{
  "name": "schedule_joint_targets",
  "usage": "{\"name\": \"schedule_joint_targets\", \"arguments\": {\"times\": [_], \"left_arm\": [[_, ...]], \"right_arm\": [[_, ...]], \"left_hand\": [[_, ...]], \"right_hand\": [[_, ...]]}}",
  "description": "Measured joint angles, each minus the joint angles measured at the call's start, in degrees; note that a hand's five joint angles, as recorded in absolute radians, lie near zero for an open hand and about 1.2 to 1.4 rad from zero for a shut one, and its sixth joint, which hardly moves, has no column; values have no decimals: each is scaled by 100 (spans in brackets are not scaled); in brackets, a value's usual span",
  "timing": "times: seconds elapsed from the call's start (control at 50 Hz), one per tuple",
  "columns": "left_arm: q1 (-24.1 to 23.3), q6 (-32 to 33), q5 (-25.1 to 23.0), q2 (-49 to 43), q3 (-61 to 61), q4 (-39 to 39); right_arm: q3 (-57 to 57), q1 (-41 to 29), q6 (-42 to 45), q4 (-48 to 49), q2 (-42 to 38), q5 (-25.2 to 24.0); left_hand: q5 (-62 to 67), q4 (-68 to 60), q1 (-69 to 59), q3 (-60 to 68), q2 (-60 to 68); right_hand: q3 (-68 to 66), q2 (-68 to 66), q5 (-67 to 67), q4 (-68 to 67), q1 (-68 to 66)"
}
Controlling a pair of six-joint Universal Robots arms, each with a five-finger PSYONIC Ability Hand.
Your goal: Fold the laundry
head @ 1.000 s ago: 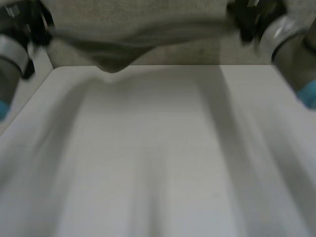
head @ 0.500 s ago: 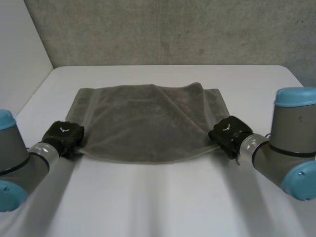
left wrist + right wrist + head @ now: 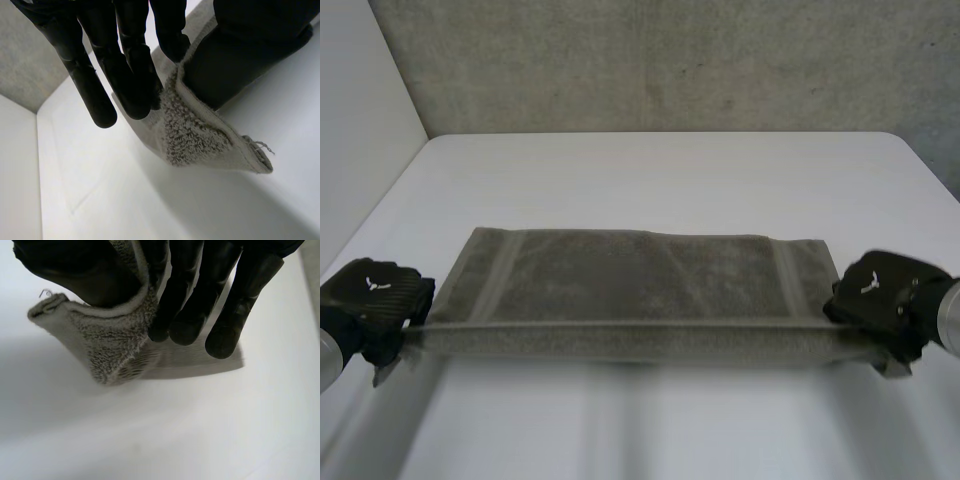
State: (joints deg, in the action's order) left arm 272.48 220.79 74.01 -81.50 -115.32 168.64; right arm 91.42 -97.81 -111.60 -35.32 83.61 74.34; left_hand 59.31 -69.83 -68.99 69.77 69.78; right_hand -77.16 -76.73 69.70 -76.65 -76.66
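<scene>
You have the grey towel [image 3: 640,285] lying across the middle of the white surface [image 3: 650,170], its long side running from the left hand [image 3: 375,300] to the right hand [image 3: 882,295]. Its far part rests flat on the surface. Its near edge is raised and drawn into a straight, taut line between the 2 hands.

The left hand is at the near left corner. In the left wrist view its fingers [image 3: 132,75] and thumb [image 3: 250,40] pinch that corner, and the tip of the cloth sticks out beyond them.

The right hand is at the near right corner. In the right wrist view its fingers [image 3: 182,305] press the cloth against the thumb [image 3: 75,275], so it grasps that corner in the same way.

A pale band [image 3: 500,275] crosses the towel near each short end.
</scene>
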Motion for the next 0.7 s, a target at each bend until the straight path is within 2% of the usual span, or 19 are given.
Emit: {"name": "schedule_joint_targets", "arguments": {"times": [0.14,0.28,0.38,0.5,0.56,0.7], "left_arm": [[-244,-43,-160,-933,403,930],[-985,-200,243,-3065,2003,2022],[-1191,-227,521,-4185,3165,2275],[-1265,-219,637,-5066,4173,2309],[-1291,-217,646,-5341,4498,2310],[-1349,-213,641,-5678,4865,2451]], "right_arm": [[-619,4,-318,498,-872,-114],[-1520,-323,-554,1267,-2281,378],[-1877,-484,-647,2148,-2820,709],[-1999,-592,-658,3453,-3139,858],[-2010,-615,-638,4022,-3269,878],[-2084,-623,-598,4504,-3534,870]], "left_hand": [[0,0,0,0,0],[0,0,-23,0,0],[0,0,-23,0,0],[1,0,-24,0,0],[1,0,-24,0,0],[1,0,-26,0,0]], "right_hand": [[0,0,0,0,0],[0,-30,0,0,0],[0,-30,0,0,0],[0,-30,0,0,0],[0,-30,0,0,0],[86,83,-184,80,95]]}}
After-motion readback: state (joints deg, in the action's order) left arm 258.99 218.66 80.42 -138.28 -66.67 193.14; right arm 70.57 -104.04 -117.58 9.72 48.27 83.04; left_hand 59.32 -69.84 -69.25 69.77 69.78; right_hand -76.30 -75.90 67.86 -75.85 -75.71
